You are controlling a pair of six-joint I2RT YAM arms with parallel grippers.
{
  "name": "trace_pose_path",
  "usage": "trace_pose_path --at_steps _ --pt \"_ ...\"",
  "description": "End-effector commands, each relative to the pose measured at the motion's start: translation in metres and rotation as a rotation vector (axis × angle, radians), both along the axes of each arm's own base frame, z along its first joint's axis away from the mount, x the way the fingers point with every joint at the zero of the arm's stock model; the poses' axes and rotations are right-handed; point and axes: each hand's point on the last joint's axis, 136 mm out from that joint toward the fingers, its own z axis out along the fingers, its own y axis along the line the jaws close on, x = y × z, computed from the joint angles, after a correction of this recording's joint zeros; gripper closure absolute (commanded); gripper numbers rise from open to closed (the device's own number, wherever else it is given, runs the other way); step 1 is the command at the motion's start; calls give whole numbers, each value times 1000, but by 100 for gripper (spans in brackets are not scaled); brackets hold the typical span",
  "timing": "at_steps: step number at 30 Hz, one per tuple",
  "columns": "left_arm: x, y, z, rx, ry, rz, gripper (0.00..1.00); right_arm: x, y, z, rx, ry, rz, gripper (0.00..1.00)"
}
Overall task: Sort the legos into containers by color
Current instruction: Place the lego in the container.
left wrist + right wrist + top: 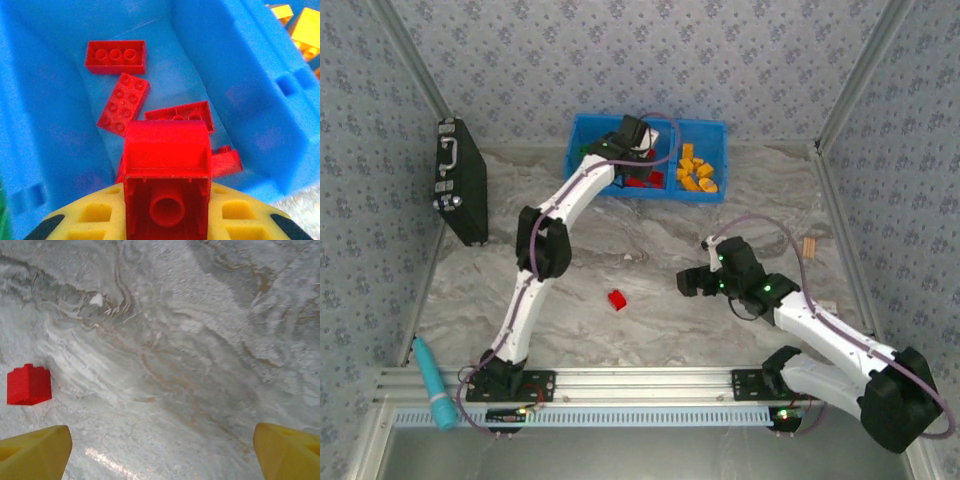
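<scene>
**Lot: 2 pincers, 1 stray red lego, 1 blue bin; colour sort part done**

Nearest, the right pincer [160,457] is held wide open and empty, low over the counter [200,340]. The stray red lego [29,385] lies near it, untouched, and is judged the next pick. Farther off, the left pincer [167,220] is clamped shut on the held red lego [166,150], hung over the middle compartment of the blue bin [582,124]. Other red legos [122,102] are laid there, so the colour is matched and release is judged the step in hand. Orange legos [696,168] are kept in the right compartment.
</scene>
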Motion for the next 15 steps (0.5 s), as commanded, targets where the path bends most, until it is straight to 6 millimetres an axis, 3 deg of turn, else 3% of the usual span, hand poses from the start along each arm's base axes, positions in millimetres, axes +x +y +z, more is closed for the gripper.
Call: trace_pose_path --at_steps 1,6,10,13,15 --pt "8 5 -6 -29 38 31 82 -2 7 -1 -40 -20 -24 5" --pt "16 4 -20 -64 58 42 64 -9 30 -2 -110 -27 71 5" --pt "17 5 -23 -59 58 42 57 -8 52 4 -140 -49 136 6" --pt "19 7 -18 -56 45 42 45 -7 70 5 -144 -54 172 6" --pt "20 6 -7 -68 25 31 43 -7 82 -1 -161 -33 205 7"
